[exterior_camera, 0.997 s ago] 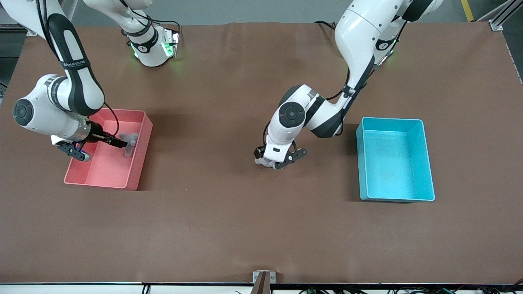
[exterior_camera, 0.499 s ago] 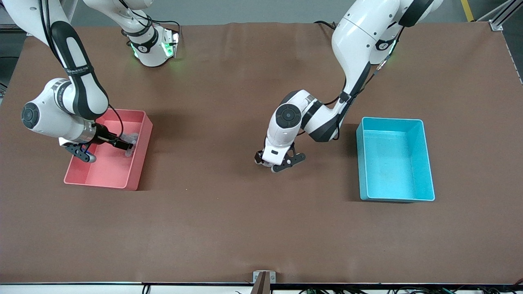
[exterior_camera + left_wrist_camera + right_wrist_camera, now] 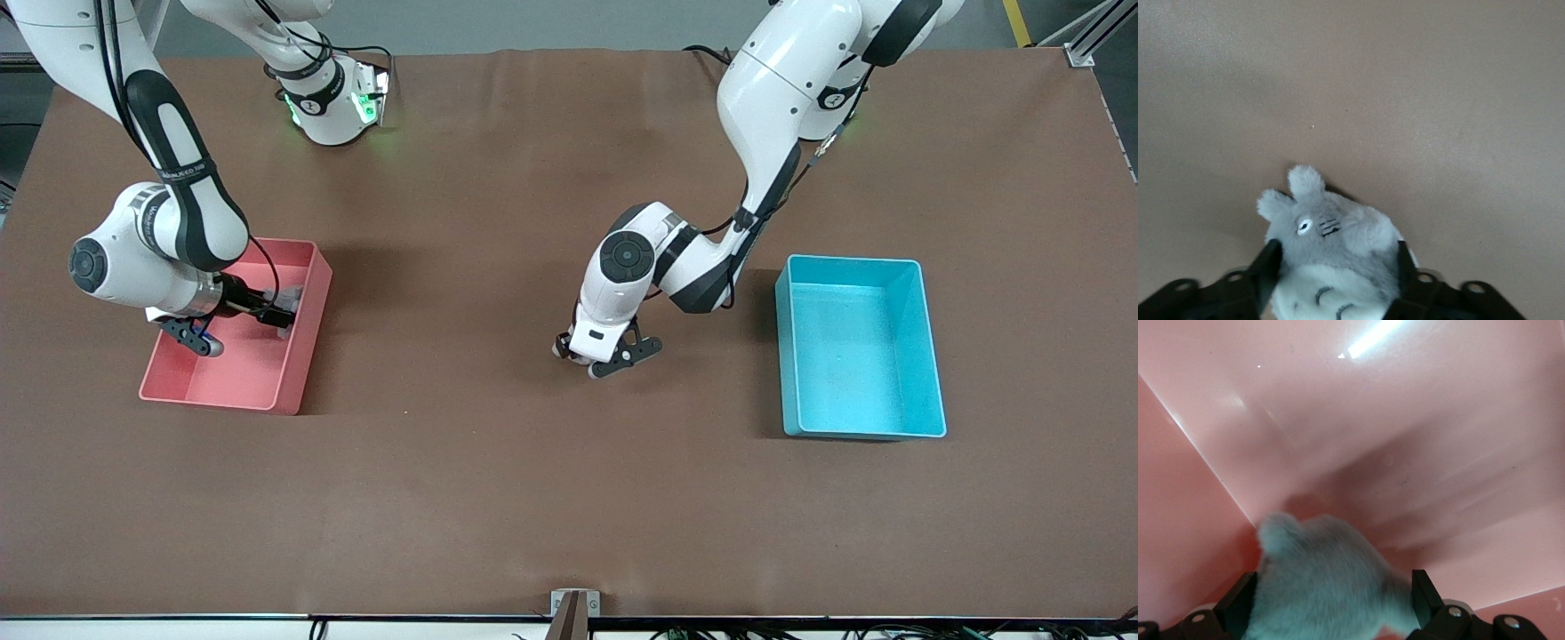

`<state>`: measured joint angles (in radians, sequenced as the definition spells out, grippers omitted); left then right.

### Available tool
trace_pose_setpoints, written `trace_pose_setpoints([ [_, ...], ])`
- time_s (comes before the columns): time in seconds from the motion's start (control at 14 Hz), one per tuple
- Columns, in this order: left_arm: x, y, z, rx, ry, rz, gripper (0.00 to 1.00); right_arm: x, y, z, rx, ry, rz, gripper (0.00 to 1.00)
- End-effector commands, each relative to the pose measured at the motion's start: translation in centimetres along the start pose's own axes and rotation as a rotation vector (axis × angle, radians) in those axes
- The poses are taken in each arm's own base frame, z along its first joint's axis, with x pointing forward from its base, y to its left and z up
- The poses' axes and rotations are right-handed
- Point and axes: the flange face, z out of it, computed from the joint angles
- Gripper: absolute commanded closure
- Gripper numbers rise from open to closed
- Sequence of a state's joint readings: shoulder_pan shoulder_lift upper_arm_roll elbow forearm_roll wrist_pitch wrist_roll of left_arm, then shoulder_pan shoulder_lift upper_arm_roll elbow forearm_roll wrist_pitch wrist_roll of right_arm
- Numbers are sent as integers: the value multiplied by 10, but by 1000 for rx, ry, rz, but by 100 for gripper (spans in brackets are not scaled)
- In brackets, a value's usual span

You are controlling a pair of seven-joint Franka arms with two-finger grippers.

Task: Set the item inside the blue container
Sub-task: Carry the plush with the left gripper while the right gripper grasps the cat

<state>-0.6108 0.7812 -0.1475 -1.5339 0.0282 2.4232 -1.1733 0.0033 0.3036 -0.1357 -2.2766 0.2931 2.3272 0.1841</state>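
Observation:
A grey and white plush toy lies on the brown table midway between the two bins. My left gripper is closing on it, one finger at each side; in the front view this gripper is low at the table. The blue container stands toward the left arm's end of the table, with nothing showing inside. My right gripper is down inside the pink bin, open, its fingers either side of a second grey plush.
The pink bin's smooth walls close in round the right gripper. A bracket sits at the table edge nearest the camera. The brown table runs between the bins.
The right gripper has slid along inside the pink bin until its fingers straddle the grey plush. The left hand has shifted slightly over the table, closing on its toy.

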Motion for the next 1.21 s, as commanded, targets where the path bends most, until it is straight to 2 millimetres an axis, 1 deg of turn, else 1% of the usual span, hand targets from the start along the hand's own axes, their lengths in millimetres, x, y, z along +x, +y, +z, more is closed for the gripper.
trace_pose_setpoints([
  [0.0,-1,4,2,-1,21,8,74,-2,3,15,6,-18,12,0],
  [0.14,-1,5,-2,-2,22,5,87,-3,5,25,-4,-37,14,0],
  [0.21,0,5,-6,0,23,-4,90,-4,3,26,-6,-44,10,0],
  [0.28,4,3,-12,9,25,-8,90,-5,3,28,-8,-50,9,0],
  [0.43,10,1,-45,50,18,-16,94,-8,3,30,-13,-86,9,0],
  [0.5,18,-3,-67,62,19,-25,94,-10,5,30,-16,-110,12,0],
  [0.57,37,-13,-93,69,24,-51,94,-12,5,31,-19,-130,11,0],
  [0.64,48,-22,-118,88,23,-63,94,-14,5,31,-21,-148,12,0],
  [0.71,60,-33,-140,110,19,-71,94,-15,4,32,-23,-157,10,0],
  [0.78,71,-53,-161,149,7,-64,94,-15,4,32,-25,-165,9,0],
  [0.85,81,-78,-179,185,-9,-34,94,-14,3,30,-23,-163,7,0],
  [0.93,91,-99,-192,203,-18,-1,94,-13,2,28,-22,-163,5,0],
  [1.0,103,-126,-203,211,-22,15,94,-11,3,26,-20,-160,-4,1],
  [1.07,119,-154,-214,215,-23,14,94,-9,4,23,-16,-154,-29,7],
  [1.14,133,-181,-224,217,-25,23,94,-5,8,21,-9,-151,-61,23],
])
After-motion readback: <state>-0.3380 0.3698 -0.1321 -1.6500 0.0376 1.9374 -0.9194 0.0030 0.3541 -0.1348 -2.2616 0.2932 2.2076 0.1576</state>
